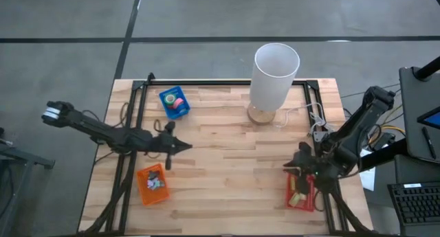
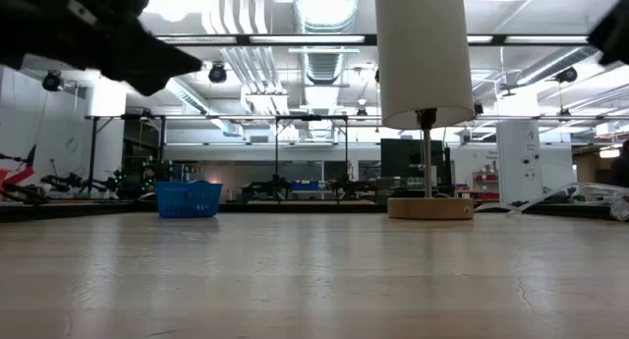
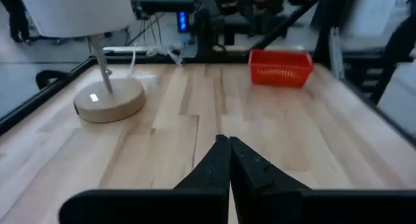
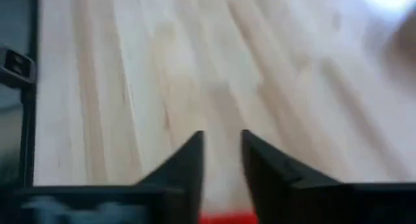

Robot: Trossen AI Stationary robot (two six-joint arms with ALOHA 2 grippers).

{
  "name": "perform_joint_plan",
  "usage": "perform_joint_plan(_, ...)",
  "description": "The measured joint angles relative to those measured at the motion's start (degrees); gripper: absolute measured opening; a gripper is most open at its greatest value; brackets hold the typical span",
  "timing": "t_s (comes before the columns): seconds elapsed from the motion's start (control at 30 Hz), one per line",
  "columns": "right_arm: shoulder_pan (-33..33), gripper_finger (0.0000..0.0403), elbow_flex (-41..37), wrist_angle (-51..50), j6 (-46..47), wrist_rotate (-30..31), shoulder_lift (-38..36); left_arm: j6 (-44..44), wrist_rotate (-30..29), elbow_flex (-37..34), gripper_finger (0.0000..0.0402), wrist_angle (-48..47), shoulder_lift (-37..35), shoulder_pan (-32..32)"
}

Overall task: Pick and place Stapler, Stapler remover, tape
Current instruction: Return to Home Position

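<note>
- Wooden table [image 1: 227, 175]: black frame rails along the back and side edges; the middle of the top is bare.
- Lamp [image 1: 276, 72]: white cylindrical shade on a round wooden base, standing upright at the back of the table, right of centre.
- Left arm: reaches in from the left edge and is held well above the table. Left gripper [image 1: 184, 146] is left of centre, between the blue basket and the orange basket, touching neither. Its fingers are pressed together tip to tip, with nothing between them.
- Right arm: folded at the right edge. Right gripper [image 1: 289, 167] is at the inner end of the red basket. Its fingers are parted by a narrow gap, with nothing held.
- Red basket [image 1: 309, 199]: front right corner; yellow-green blocks [image 1: 298, 196] lie inside.
- Orange basket [image 1: 143, 189]: front left. It holds small dark and pale items; I cannot tell which is a stapler or a remover.
- Blue basket [image 1: 163, 99]: back left, well apart from the lamp.
- Tape [image 1: 177, 102]: rolls lie inside the blue basket, and green and pink are visible.
</note>
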Motion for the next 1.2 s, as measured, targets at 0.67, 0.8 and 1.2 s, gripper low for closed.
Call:
perform_joint_plan(0.67, -0.07, 0.0008, -18.33, 28.69, -48.28, 11.02, -36.48, -3.33, 15.10, -13.55, 0.0002, -7.91, -31.94, 11.93)
perform_joint_plan(0.8, -0.09, 0.0008, -21.22, 30.76, -56.11, 5.58, -46.71, -5.39, 22.86, -13.60, 0.0003, -12.23, -34.13, 17.53)
perform_joint_plan(1.2, -0.37, 0.0008, -26.23, 31.39, -65.67, 6.22, -57.50, -3.40, 44.27, -13.74, 0.0002, -13.48, -35.54, 34.82)
